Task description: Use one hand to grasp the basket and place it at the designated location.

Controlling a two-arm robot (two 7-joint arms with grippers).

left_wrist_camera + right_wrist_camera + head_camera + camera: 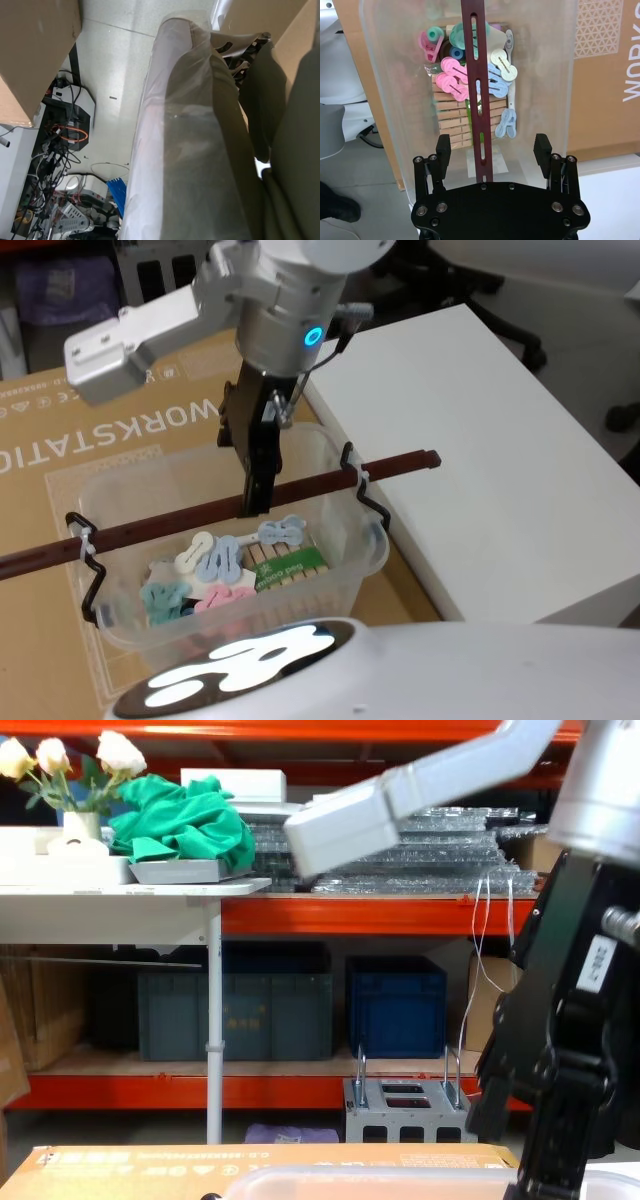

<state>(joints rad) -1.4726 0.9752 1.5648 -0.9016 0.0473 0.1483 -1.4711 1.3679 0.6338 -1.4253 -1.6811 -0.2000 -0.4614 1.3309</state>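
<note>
The basket is a translucent whitish plastic tub with a rolled rim, seen standing on a brown cardboard box. In the head view it is found at about 7 o'clock from the centre, with a white table just beside it at 3 o'clock. A thin red-brown handle with slots along its length is carried across the top of the tub, running from roughly 8 o'clock to 2 o'clock and overhanging the rim at both ends. It is fastened to black wire clips on each short side. On the tub floor, pastel plastic pegs in pink, blue, green and cream are piled over a pack of wooden clothes pegs. In the chest view only a strip of the pale rim is seen, at 6 o'clock.

The right end effector is lowered from 12 o'clock onto the middle of the handle. In the right wrist view the right end effector is spread wide, with the handle passing between its two black fingers. Clear gaps are left on both sides and nothing is gripped. The tub wall and the pegs are seen beyond the fingertips.
</note>
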